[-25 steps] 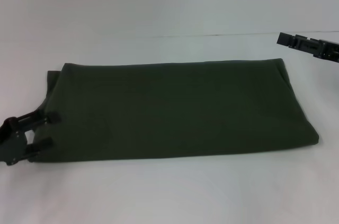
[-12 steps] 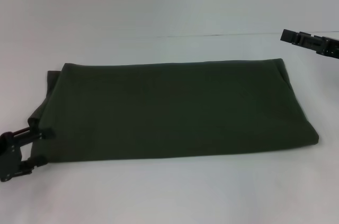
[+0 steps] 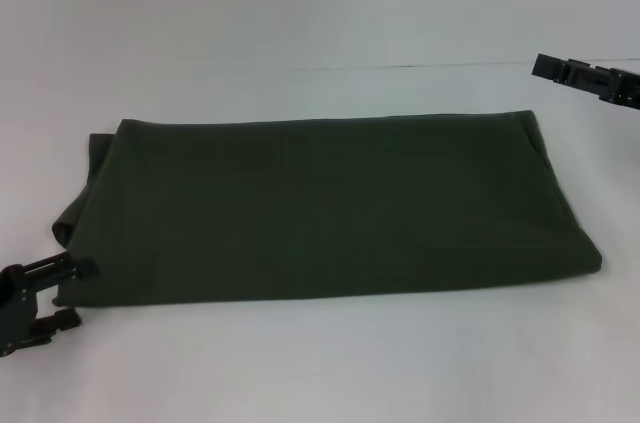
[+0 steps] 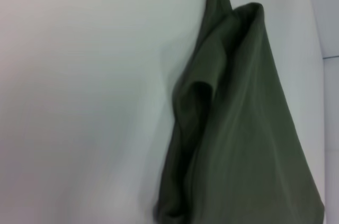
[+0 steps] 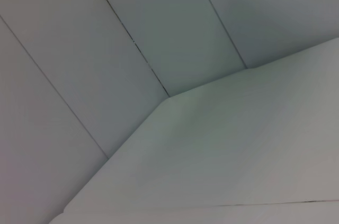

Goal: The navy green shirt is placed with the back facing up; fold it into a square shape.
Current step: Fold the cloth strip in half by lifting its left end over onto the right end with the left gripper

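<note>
The navy green shirt [image 3: 320, 208] is lying on the white table [image 3: 320, 373] as a long band running left to right, so by my reading the side folds are done and the band is waiting to be folded across its length into a square. The left gripper [image 3: 68, 293] is sitting at the shirt's near left corner with its two fingers spread and the corner between them; the cloth is not yet gripped. The right gripper [image 3: 590, 78] is hovering at the far right, well apart from the shirt, and I cannot tell how its fingers are standing.

To do this step well, I would be pinching through every layer at one short end, because the left wrist view is showing that end bunched and rumpled, with loose folds that could slip out. Carrying the end flat across and matching the edges should be keeping the square even.

Nothing else is lying on the table, and nothing is blocking the way
</note>
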